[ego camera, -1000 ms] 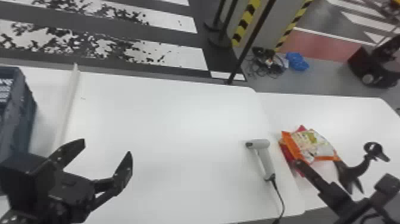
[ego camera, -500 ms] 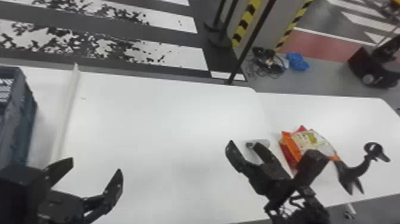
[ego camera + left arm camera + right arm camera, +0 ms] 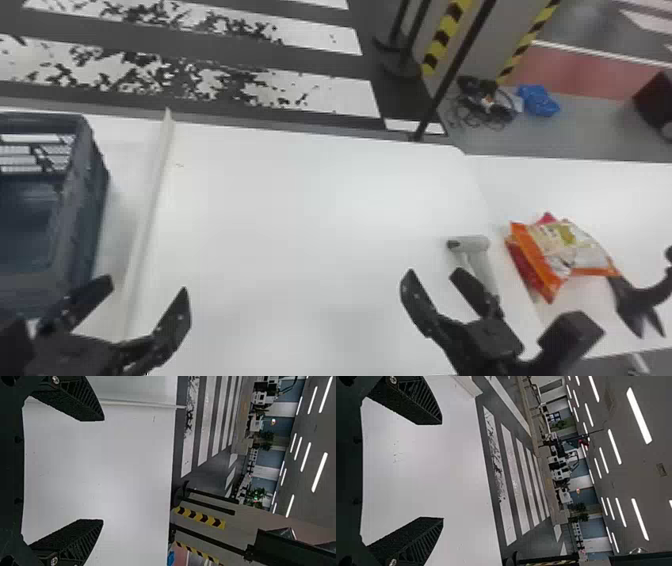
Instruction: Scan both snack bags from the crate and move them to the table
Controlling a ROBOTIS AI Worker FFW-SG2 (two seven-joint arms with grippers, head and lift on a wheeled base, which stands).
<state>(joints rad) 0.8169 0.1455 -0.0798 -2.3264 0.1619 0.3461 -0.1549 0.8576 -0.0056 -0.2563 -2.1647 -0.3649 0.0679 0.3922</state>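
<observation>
Fingers (image 3: 176, 316) apart, L gripper (image 3: 146, 287), R gripper (image 3: 433, 273)

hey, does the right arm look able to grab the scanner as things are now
Probably yes. The right gripper is open and empty, near the scanner, and nothing lies on it; the bags sit off to its right. It may need a small shift.
</observation>
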